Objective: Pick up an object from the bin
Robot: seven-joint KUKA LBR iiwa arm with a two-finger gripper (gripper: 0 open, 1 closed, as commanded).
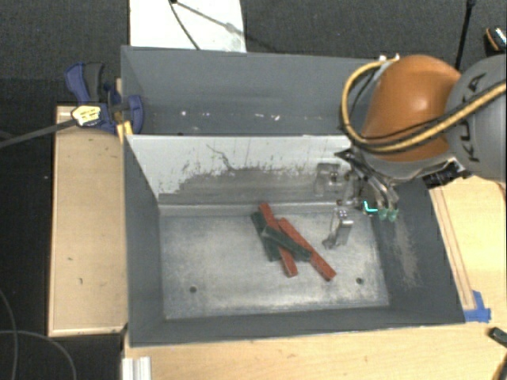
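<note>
1. pincer (339, 238) hangs low over the right part of the bin (206, 271) floor; wide or narrow: cannot tell.
2. red sticks (319, 264) and dark green sticks (268, 242) lie crossed mid-bin, just left of the pincer.
3. bin's back wall is near behind the pincer.

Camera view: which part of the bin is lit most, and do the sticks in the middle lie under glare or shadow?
Camera view: the bin's back wall is brightest; the floor has a dull mottled sheen; the red and dark green sticks are evenly lit, no glare; the gripper hangs just right of them, near the darker right wall.
</note>
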